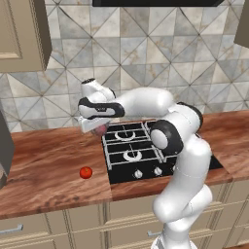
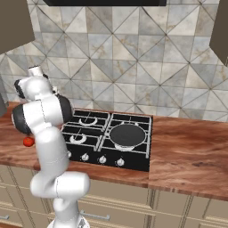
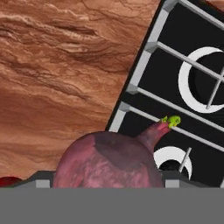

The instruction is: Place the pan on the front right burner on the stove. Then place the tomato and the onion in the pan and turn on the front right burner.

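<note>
Starting at the left of the left base view, the tomato sits on the wooden counter, well short of the stove's left edge and nearer the counter's front edge than the wall. In the right base view the same tomato peeks out beside the arm, close to the counter's front edge.

Next to the right, the gripper hangs above the strip of counter just off the stove's left edge, and the onion shows as a purplish lump under the hand. The hand view shows the onion close up, clear of the counter, with a dark finger tip on either side of it, so the gripper is pinching the onion. Its small green sprout points over the stove's grate.

Farther right, in the right base view, the pan rests on the front right burner, near the stove's front right corner. Its handle cannot be made out. Silver knobs line the stove's front edge.
</note>
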Motion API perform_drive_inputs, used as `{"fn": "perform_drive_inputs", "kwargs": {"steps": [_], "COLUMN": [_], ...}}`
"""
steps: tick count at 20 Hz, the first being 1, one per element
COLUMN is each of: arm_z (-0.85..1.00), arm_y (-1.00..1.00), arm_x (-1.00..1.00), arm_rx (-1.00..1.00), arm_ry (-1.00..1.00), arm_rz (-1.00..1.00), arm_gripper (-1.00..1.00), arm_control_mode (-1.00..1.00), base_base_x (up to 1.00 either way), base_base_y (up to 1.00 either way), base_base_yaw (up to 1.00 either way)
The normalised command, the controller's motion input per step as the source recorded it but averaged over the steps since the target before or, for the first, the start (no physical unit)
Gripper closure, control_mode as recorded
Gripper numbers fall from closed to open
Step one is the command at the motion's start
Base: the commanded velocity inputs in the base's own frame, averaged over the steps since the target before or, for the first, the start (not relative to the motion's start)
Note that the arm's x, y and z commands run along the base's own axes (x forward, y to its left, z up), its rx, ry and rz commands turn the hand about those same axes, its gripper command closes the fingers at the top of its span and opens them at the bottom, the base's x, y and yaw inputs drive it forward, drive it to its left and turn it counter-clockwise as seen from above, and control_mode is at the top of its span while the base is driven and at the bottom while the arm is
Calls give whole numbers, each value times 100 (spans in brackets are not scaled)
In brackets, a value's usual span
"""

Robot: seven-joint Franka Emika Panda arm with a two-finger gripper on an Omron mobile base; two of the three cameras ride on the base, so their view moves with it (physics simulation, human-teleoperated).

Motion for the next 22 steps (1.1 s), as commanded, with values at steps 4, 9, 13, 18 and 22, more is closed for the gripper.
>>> {"fn": "perform_drive_inputs", "kwargs": {"steps": [4, 9, 13, 18, 22], "arm_z": [17, 4, 2, 0, 0], "arm_y": [-70, -83, -81, -80, -80], "arm_x": [0, 0, 0, 0, 0], "arm_rx": [0, 0, 0, 0, 0], "arm_ry": [-1, 0, 0, 0, 0], "arm_rz": [-13, -16, -15, -15, -14], "arm_gripper": [100, 100, 100, 100, 100], "arm_control_mode": [-100, -100, -100, -100, -100], "base_base_x": [0, 0, 0, 0, 0], "base_base_y": [0, 0, 0, 0, 0], "base_base_yaw": [0, 0, 0, 0, 0]}}
